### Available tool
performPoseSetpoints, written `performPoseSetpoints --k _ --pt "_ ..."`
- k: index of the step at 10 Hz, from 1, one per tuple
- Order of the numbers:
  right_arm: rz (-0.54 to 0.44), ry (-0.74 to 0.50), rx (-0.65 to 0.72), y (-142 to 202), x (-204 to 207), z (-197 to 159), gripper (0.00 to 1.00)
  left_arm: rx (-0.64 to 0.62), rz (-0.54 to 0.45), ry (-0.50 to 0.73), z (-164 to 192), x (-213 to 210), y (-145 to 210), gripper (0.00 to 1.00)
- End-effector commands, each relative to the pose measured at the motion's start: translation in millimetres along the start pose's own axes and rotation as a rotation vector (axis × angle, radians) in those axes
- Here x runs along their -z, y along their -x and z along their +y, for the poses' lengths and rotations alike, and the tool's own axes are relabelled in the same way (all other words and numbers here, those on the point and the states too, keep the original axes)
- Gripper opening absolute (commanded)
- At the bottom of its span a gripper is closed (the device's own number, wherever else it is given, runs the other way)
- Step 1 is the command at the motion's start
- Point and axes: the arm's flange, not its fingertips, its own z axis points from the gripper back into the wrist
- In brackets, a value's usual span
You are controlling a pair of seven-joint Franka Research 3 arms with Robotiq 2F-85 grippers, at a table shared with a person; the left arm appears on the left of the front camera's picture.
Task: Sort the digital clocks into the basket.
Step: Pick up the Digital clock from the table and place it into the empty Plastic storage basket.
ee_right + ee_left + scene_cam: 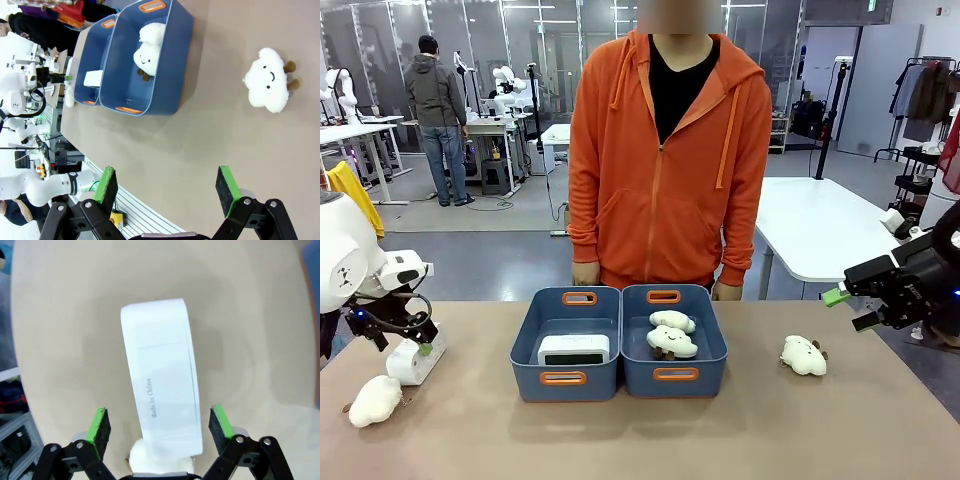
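Left gripper [159,417]: fingers [101,430] spread wide, pinching nothing. One white digital clock [161,370] lies on the tan table [250,315] between my two pads. Its long body runs away from my palm and out past the fingertips, and the face turned toward my wrist carries small print. A gap shows between each pad and the clock's sides, narrower on one side than the other. A bit of white plush [142,457] shows at the root of these fingers, by the clock's near end. Right gripper [166,175]: fingers spread and empty, held up off the table with bare tabletop between them. A cloud-shaped plush toy [267,85] lies on the table ahead, beyond one fingertip and well apart from it. Farther ahead, out past the other finger, two blue-grey tubs stand side by side, touching. The second tub [705,335], the one nearer my right fingers, holds two plush toys [671,342]. The basket [530,335], farther from those fingers, holds the second clock [573,349]. A person in an orange hoodie [665,170] stands behind the tubs at the table's far edge.
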Motion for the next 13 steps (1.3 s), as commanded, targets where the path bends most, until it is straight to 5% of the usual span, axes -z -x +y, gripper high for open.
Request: performPoseSetpoints --k 1,2,3,4,5,6,9,11,13 --pt "0.005 0.014 -0.001 -1 0 2 1.0 -0.044 -0.013 0.022 -1 13 -2 1.0" --pt "0.005 0.014 -0.001 -1 0 2 1.0 -0.033 -0.035 0.006 -1 20 -2 0.4" --pt "0.005 0.014 -0.001 -1 0 2 1.0 -0.034 -0.022 0.004 -1 25 0 0.4" --pt "0.005 0.014 -0.001 -1 0 2 1.0 -0.035 -0.012 0.006 -1 27 2 0.0" --pt "0.005 0.014 -0.001 -1 0 2 1.0 -0.04 -0.002 0.032 -2 26 3 0.35" --pt "0.005 0.014 -0.001 -1 0 2 1.0 -0.03 -0.003 0.045 -3 24 3 0.0" --pt "0.005 0.014 -0.001 -1 0 2 1.0 0.054 -0.012 0.207 -4 -37 4 0.02" --pt "0.005 0.014 -0.001 -1 0 2 1.0 0.251 -0.072 0.337 16 -99 3 0.02" --pt "0.005 0.014 -0.001 -1 0 2 1.0 0.497 -0.165 0.44 -5 -109 3 0.02"
